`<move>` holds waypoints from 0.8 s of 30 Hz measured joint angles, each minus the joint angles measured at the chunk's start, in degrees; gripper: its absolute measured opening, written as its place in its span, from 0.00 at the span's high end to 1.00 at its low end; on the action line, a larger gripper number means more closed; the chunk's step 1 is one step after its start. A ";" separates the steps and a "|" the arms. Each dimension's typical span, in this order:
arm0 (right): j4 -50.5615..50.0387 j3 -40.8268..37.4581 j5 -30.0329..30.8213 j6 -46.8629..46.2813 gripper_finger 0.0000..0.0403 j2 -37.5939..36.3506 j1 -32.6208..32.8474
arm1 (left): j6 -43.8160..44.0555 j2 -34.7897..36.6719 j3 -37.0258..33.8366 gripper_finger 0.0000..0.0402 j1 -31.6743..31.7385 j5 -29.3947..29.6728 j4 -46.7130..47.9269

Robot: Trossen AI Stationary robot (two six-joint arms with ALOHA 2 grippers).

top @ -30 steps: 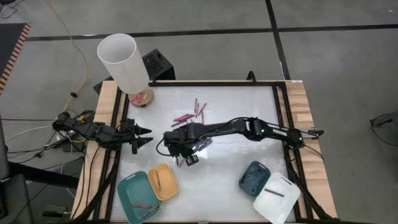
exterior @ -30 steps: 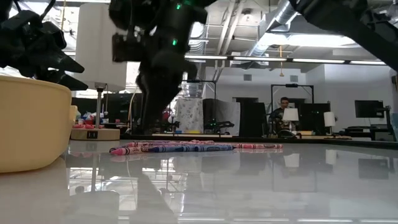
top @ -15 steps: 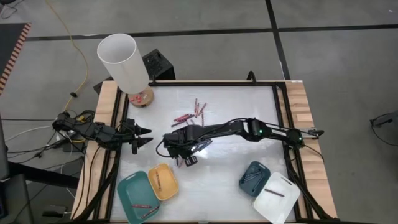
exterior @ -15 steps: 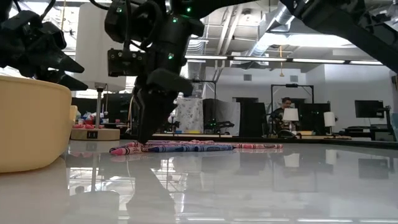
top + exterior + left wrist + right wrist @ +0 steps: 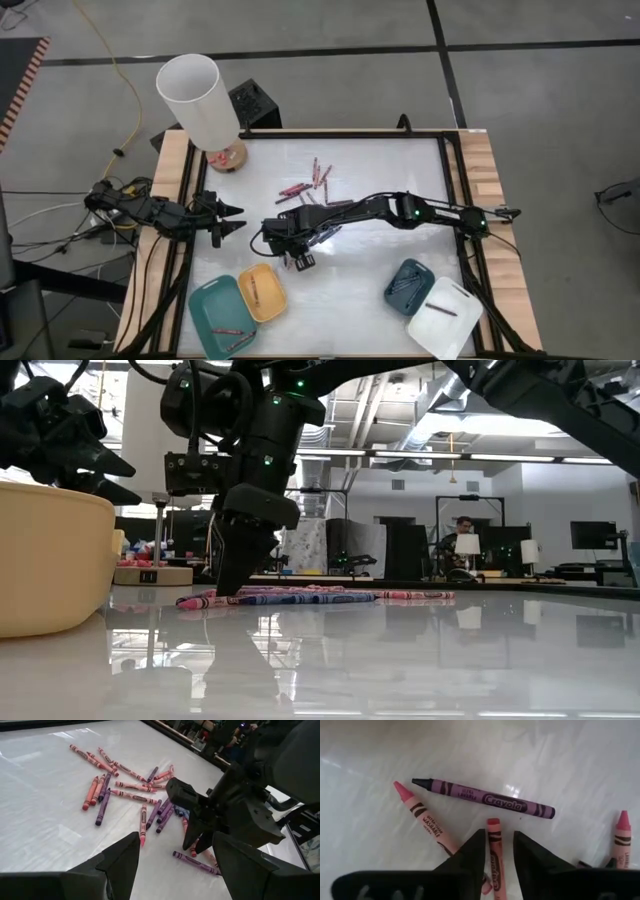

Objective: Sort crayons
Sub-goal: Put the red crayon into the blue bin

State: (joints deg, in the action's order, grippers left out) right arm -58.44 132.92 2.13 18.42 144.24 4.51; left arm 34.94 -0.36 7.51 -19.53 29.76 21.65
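Between right hand fingertips, pink paper-wrapped crayon.

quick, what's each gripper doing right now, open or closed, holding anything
Left gripper: open, empty.
Right gripper: jaws partly open astride a pink crayon, not clamped yet.

My own two dark fingers stand wide apart, framing the glossy white tabletop and holding nothing. Beyond them lies a loose scatter of short paper-wrapped crayons, red, pink and purple, lying at all angles, some touching, some crossing. One pink crayon lies alone, pointing toward me, and one purple crayon lies apart from the rest. The other arm's black gripper has its tips down among the nearest crayons, the fingers close around a pinkish-red crayon; I cannot tell if they grip it.
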 joint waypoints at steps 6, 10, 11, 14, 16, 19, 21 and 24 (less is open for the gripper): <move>-0.20 0.00 0.83 -2.38 0.84 0.06 0.30 | 0.00 0.00 0.00 0.40 0.00 0.00 0.04; 0.40 -0.02 1.04 -3.59 0.92 0.09 0.35 | 0.00 0.00 0.00 0.40 0.00 0.00 0.02; 0.40 -0.02 1.03 -3.59 0.94 0.09 0.36 | 0.00 0.00 0.00 0.40 0.01 0.00 0.02; 0.25 -0.02 1.10 -3.57 0.98 -0.13 0.74 | 0.00 0.00 0.00 0.40 0.00 0.00 0.02; 0.44 -0.02 1.54 -3.59 0.99 -0.15 0.97 | 0.00 0.00 0.00 0.40 0.00 0.00 0.02; -0.52 0.86 3.11 -3.80 0.98 -0.15 1.10 | 0.00 0.00 0.00 0.40 0.00 0.00 0.04; -0.80 1.53 4.38 -3.75 0.98 -0.08 1.50 | 0.00 0.00 0.00 0.40 0.00 0.00 0.02; -0.21 1.70 5.89 -3.59 0.98 -0.48 1.77 | 0.00 0.00 0.00 0.40 0.00 0.00 0.02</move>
State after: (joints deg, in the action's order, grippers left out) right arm -58.65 134.62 8.02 14.83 143.77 6.28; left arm 34.94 -0.36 7.51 -19.53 29.76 21.67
